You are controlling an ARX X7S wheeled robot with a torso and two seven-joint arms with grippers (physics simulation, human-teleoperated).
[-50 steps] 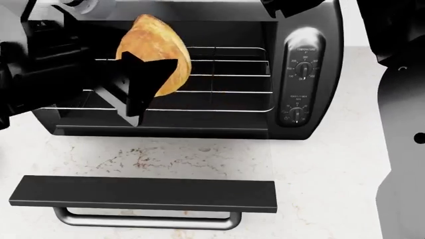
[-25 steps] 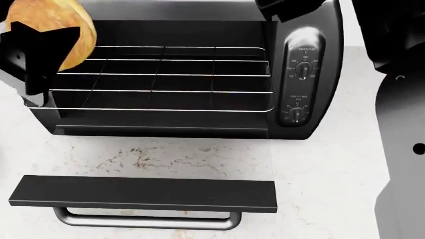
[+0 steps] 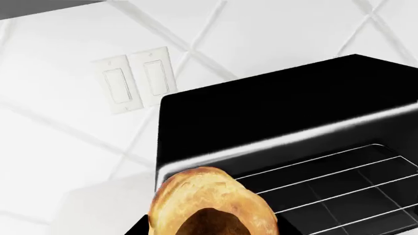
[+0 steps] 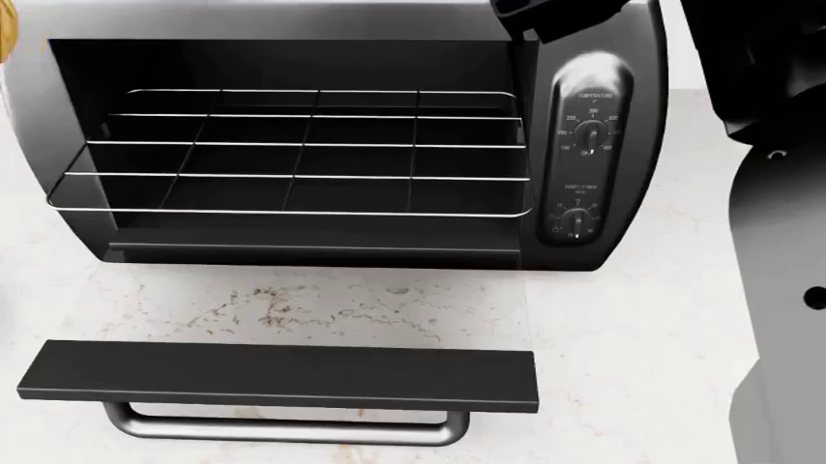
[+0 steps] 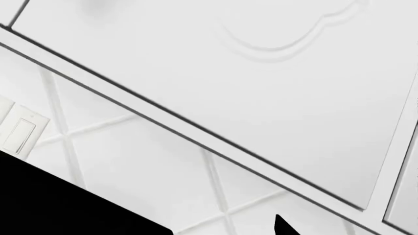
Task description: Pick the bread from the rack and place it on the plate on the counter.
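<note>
The bread [image 3: 209, 200], golden with a brown underside, fills the near edge of the left wrist view, held up to the left of the black toaster oven [image 4: 594, 145]. My left gripper is shut on the bread; its jaws are almost wholly hidden behind it. In the head view only a sliver of the bread [image 4: 4, 39] shows at the upper left edge. The silver wire rack [image 4: 297, 155] is pulled out of the oven and bare; it also shows in the left wrist view [image 3: 339, 191]. My right gripper [image 4: 548, 17] hovers above the oven's top right, open and empty. The plate is out of view.
The flat dark oven door [image 4: 278, 375] with its metal handle [image 4: 284, 425] lies open on the white veined counter [image 4: 620, 319] in front of the oven. My right arm [image 4: 775, 193] fills the right edge. Wall switches [image 3: 134, 83] sit on the tiled wall behind the oven.
My left gripper has carried the bread up off the rack and to the left, almost out of the head view. The rack now stands bare. The right arm has not moved.
</note>
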